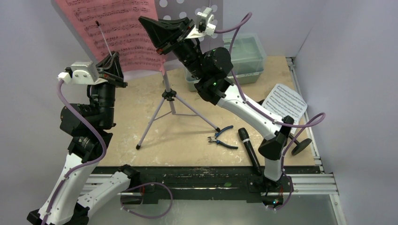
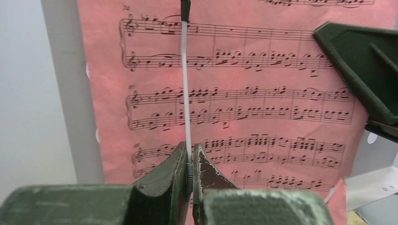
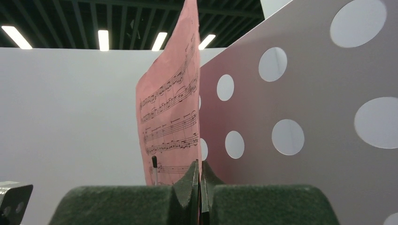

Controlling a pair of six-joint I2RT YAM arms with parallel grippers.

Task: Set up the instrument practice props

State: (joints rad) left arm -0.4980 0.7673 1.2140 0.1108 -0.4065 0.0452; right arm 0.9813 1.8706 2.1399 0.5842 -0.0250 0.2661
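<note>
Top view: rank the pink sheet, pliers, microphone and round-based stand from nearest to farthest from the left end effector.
From the left end effector, shut on the music stand's page-holder arm:
1. Pink sheet: just behind it.
2. Pliers: right, mid-table.
3. Microphone: right of the pliers, near edge.
4. Round-based stand: far right edge.

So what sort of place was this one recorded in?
Probably a lab robot cell, not a music room: scuffed wooden tabletop on aluminium rails, plain white partition walls around it, and strip lights on a dark open ceiling.
</note>
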